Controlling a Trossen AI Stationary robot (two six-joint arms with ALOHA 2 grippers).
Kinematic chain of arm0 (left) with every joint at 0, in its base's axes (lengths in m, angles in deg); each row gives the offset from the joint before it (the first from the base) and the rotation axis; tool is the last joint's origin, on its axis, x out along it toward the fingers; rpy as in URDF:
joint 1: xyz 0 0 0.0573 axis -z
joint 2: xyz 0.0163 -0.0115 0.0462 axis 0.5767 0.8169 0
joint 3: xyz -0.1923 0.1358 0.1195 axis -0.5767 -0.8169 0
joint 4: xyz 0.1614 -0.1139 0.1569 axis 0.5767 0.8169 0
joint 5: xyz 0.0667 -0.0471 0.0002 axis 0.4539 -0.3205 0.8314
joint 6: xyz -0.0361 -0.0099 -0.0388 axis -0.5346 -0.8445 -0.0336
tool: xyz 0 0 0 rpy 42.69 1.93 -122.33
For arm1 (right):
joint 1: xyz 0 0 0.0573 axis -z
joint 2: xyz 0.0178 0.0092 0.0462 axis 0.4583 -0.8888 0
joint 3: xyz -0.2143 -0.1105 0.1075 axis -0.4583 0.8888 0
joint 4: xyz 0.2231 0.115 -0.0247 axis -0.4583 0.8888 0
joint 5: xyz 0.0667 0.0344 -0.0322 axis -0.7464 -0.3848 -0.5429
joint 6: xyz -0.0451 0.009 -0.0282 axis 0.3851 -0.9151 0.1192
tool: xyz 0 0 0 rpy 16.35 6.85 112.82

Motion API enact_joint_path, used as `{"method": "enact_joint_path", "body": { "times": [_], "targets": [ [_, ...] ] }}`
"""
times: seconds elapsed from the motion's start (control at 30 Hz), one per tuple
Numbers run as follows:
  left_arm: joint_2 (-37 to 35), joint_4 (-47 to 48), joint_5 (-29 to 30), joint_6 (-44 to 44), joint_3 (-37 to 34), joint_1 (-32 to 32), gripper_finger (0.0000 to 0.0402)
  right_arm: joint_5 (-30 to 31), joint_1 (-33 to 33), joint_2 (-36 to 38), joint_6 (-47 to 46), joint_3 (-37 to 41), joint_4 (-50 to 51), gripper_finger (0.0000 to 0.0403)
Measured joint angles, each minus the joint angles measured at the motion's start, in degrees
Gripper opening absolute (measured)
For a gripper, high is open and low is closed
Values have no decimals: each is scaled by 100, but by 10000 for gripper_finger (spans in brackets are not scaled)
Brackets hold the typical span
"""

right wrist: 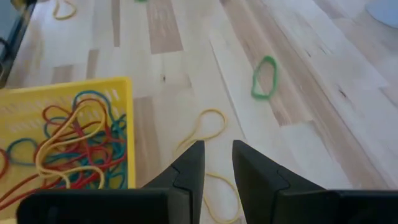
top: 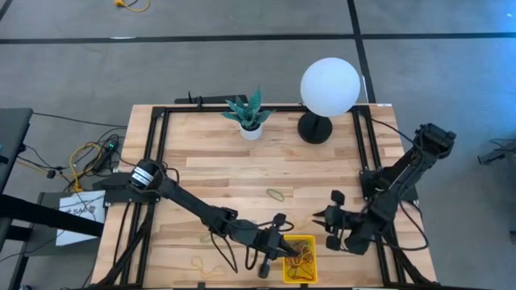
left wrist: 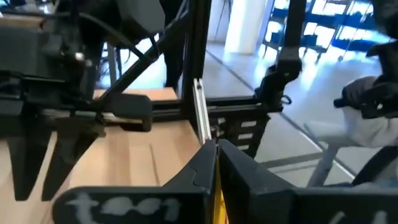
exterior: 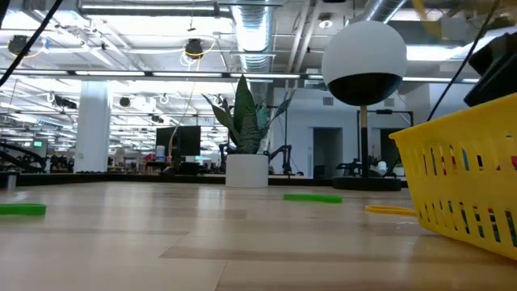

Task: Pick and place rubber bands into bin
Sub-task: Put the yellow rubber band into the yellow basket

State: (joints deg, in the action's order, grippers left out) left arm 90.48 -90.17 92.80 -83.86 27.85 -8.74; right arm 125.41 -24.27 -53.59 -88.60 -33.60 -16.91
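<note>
The yellow bin (top: 300,259) sits near the table's near edge and holds several tangled red, yellow and teal rubber bands (right wrist: 68,146). My left gripper (top: 278,246) hovers at the bin's left rim, and its fingers meet at the tips (left wrist: 216,146). My right gripper (top: 329,208) is open, just right of the bin, above a yellow band (right wrist: 208,127) that lies flat on the wood. A green band (right wrist: 265,76) lies farther out, toward the table's middle (top: 276,194). More yellow bands (top: 205,266) lie left of the bin. My left gripper is shut. A yellow sliver (left wrist: 217,202) shows low between its fingers; I cannot tell whether that is a held band or the bin beneath.
A white plant pot (top: 251,129) and a white globe lamp (top: 329,86) stand at the far edge. Black frame rails (top: 157,161) run along the table's left and right sides. In the low view the bin's wall (exterior: 460,186) is close on the right, with green and yellow bands on the wood to its left.
</note>
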Motion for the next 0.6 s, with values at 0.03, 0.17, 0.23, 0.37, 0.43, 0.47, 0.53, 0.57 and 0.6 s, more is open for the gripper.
{"method": "enact_joint_path", "body": {
  "times": [0.03,0.17,0.23,0.37,0.43,0.47,0.53,0.57,0.6],
  "targets": [
    [0,87,15,-1,12,-2,0,2,31,4,-2,0,-4,75],
    [156,59,340,-140,15,-10,0,-3,136,4,-2,0,-24,75],
    [347,-182,132,-144,71,-31,0,-35,161,4,0,0,-24,75],
    [776,-461,-151,-195,442,-49,0,-68,180,4,0,0,-28,75],
    [936,-373,-156,-203,654,-78,0,-140,181,4,-2,0,-29,75],
    [993,-258,-164,-205,788,-102,0,-200,181,4,-2,0,-28,75],
    [1029,61,-158,-208,968,-163,0,-309,181,4,-2,0,-33,75],
    [1029,266,-153,-218,1034,-186,0,-321,181,4,-6,0,-31,75],
    [1029,470,-148,-277,1072,-213,0,-321,181,4,-7,0,-31,75]
  ]
}}
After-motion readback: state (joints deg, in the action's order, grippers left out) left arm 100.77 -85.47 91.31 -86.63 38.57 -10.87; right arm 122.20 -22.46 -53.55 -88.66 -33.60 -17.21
